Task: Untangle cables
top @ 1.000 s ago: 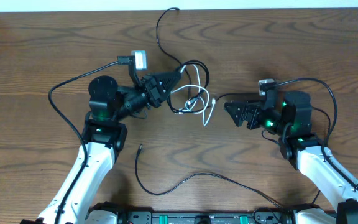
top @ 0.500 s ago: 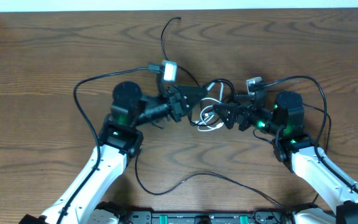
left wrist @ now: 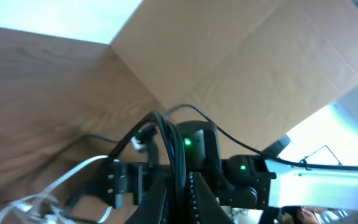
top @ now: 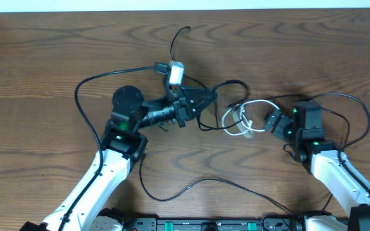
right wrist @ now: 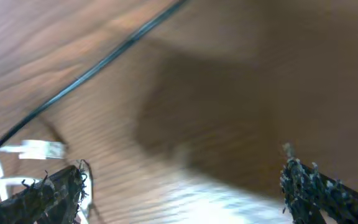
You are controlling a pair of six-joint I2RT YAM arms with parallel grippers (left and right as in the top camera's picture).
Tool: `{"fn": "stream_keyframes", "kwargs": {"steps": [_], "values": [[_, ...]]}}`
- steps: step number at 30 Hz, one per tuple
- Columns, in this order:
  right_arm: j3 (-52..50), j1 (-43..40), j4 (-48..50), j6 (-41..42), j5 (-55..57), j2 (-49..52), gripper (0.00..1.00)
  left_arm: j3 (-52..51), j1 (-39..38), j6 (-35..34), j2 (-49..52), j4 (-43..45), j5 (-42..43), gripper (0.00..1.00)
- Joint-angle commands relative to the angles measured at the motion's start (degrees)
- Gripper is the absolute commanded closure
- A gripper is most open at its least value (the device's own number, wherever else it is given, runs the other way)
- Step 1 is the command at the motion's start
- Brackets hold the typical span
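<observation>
Knot of cables [top: 237,120] at mid-table, one claw pinching, one spread

Nearest the robot's base, a lone black cable [top: 201,180] lay in a loose curve on the table [top: 44,51], apart from the rest. Farther in, the knot, black strands with one white cable [left wrist: 73,176], sat between the arms. The left gripper [top: 207,98] was pinched tight on a black strand [left wrist: 166,146]. The right gripper [top: 272,122], just beside the white loops, had its fingers spread wide. Beyond, a black tail [top: 175,42] ran toward the far edge.
</observation>
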Motion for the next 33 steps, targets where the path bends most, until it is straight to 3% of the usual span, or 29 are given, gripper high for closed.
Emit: {"fn": "stream_keyframes", "kwargs": {"steps": [1,10,18,28,33], "values": [[0.0,-3.8,-1.8,2.3,3.2,-0.2,0.01,0.7,3.6,0.8,-0.9,0.4,1.2,0.93],[0.0,-10.5,-4.3,2.4,1.4,-0.2,0.01,0.7,13.9,1.6,-0.8,-1.9,1.1,0.92],[0.0,-13.0,-4.6,2.4,-3.1,-0.2,0.01,0.7,21.5,1.7,-0.8,-10.9,1.2,0.93],[0.0,-13.0,3.9,0.1,-21.8,-0.2,0.01,0.7,21.6,3.6,-0.8,-16.6,1.1,0.92],[0.0,-12.8,11.2,-8.5,-37.9,-0.2,0.01,0.7,21.6,3.6,-0.8,-17.2,1.1,0.83]]}}
